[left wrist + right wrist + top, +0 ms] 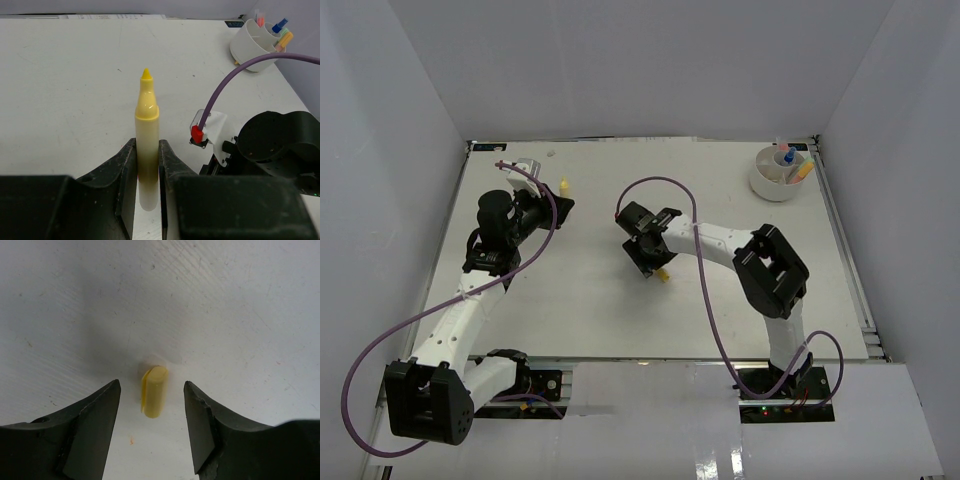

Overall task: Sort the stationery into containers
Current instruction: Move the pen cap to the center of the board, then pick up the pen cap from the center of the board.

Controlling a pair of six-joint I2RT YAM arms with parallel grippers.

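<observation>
White table (600, 310), plain pale walls (650, 60), seemingly even light

Even, bright overhead light. The table (620, 300) glares at six o'clock in the top view. A soft shadow rings the yellow cap (153, 391); the near black fingers (95, 435) look slightly blurred.

Top external: high behind both arm bases, looking down over the whole counter (600, 310). Left wrist: low, looking along its fingers (127, 170) across the counter; shares the far white tub (778, 175) with top. Right wrist: close, facing straight down.
</observation>
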